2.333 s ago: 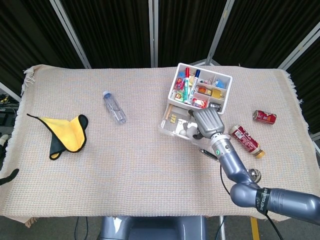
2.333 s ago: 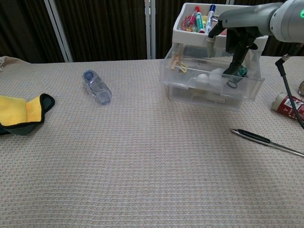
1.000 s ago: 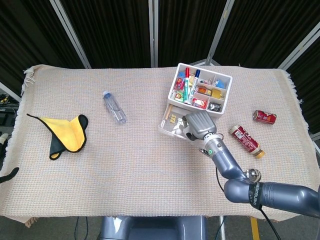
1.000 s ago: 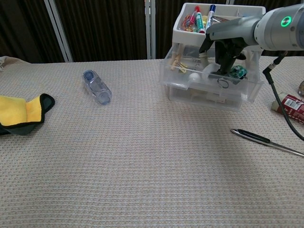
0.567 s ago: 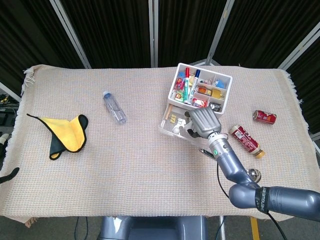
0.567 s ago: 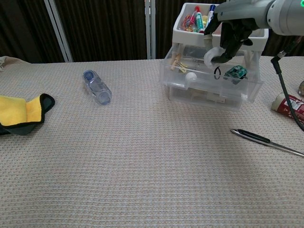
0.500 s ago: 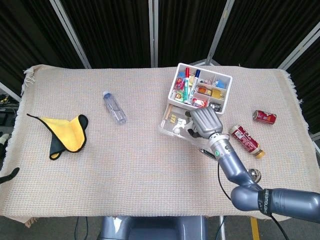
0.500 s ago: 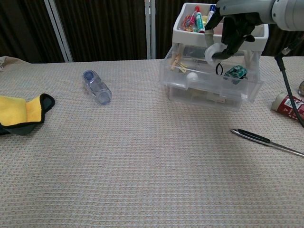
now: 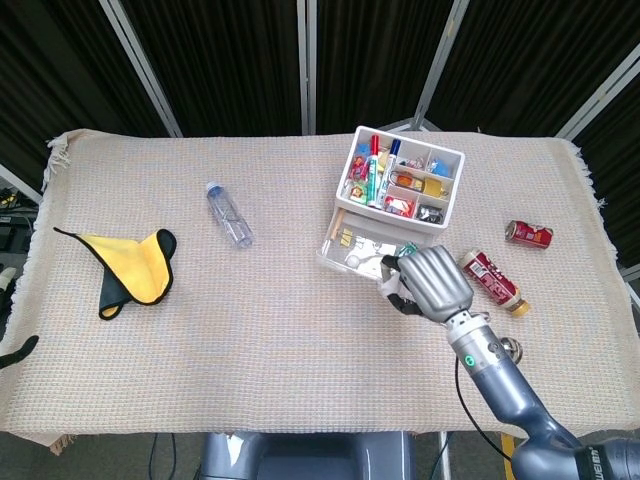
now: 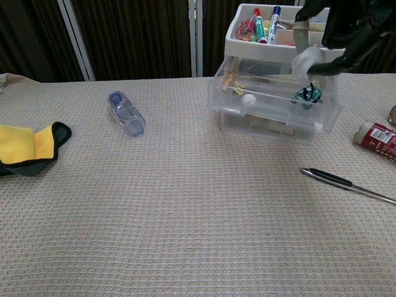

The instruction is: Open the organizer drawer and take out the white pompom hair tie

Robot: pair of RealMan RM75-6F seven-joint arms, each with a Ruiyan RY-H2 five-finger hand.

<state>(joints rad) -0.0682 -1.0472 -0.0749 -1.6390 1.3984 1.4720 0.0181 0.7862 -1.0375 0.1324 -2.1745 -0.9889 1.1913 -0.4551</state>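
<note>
Beige woven tablecloth; right robot hand holding white pompom hair tie above open drawer (clear plastic).

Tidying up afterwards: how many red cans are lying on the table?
1. Small can near the right edge; longer bottle just below-left of it, beside the right hand. None seem hidden.

Premises read as a robot test booth or lab, not a home. Black curtain panels on metal poles enclose the far side of the table, which carries a beige woven cloth. Loose cables hang below the table's near edge.
</note>
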